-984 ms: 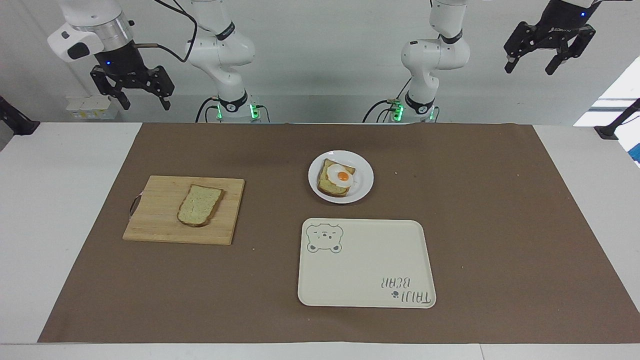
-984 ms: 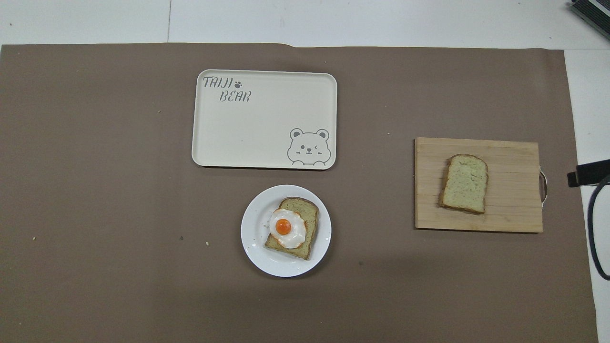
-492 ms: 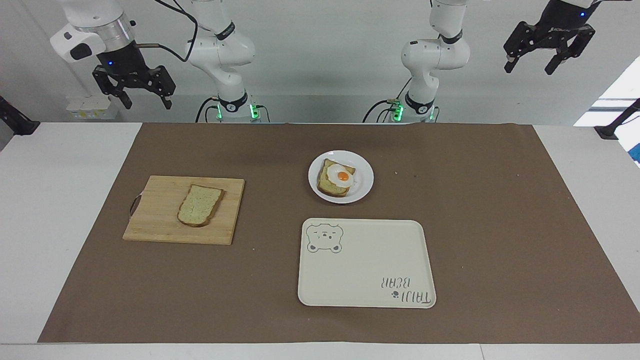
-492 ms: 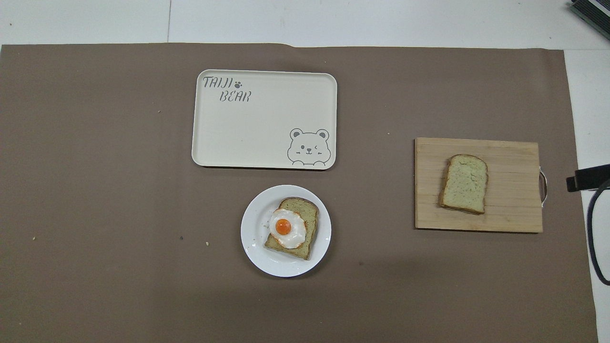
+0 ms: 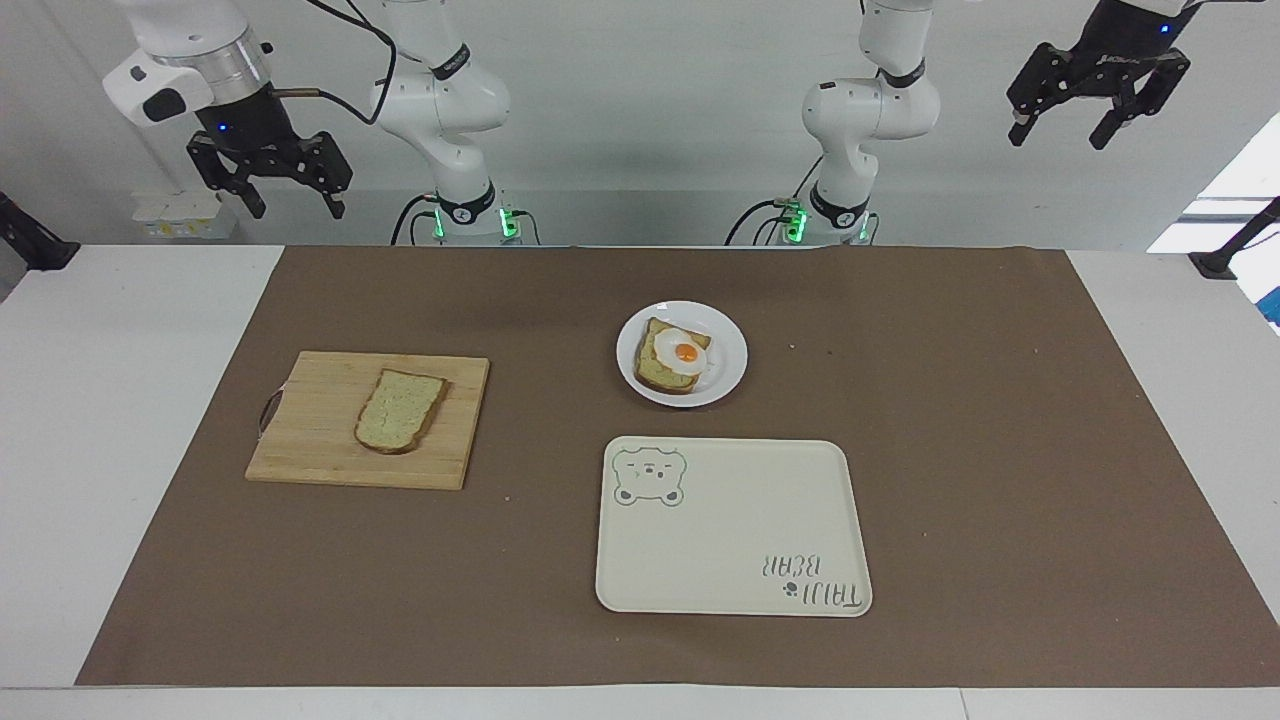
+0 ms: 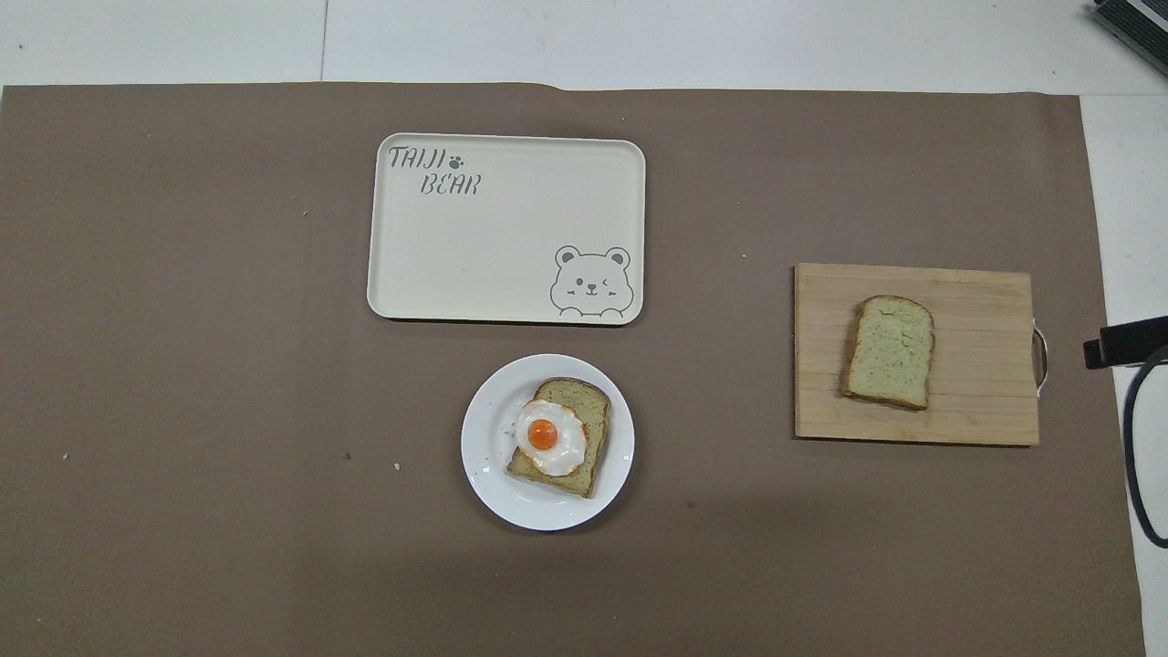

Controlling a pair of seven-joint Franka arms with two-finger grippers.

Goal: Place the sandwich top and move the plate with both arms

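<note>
The sandwich top (image 5: pixel 400 411), a plain bread slice, lies flat on a wooden cutting board (image 5: pixel 310 440) toward the right arm's end of the table; it also shows in the overhead view (image 6: pixel 890 351). The white plate (image 5: pixel 728 372) sits mid-table and holds a bread slice with a fried egg (image 5: pixel 684 352); the plate also shows in the overhead view (image 6: pixel 484 447). My right gripper (image 5: pixel 292 207) hangs open and empty, high in the air near the table's edge at the robots' end. My left gripper (image 5: pixel 1062 136) is open and empty, high off the left arm's end.
A cream tray with a bear drawing (image 5: pixel 733 525) lies just farther from the robots than the plate. A brown mat (image 5: pixel 950 450) covers most of the table. A black part of the right arm and a cable (image 6: pixel 1129 339) show at the overhead view's edge beside the board.
My right gripper has drifted slightly toward the middle of the table. The left arm, bread, plate and tray have not moved.
</note>
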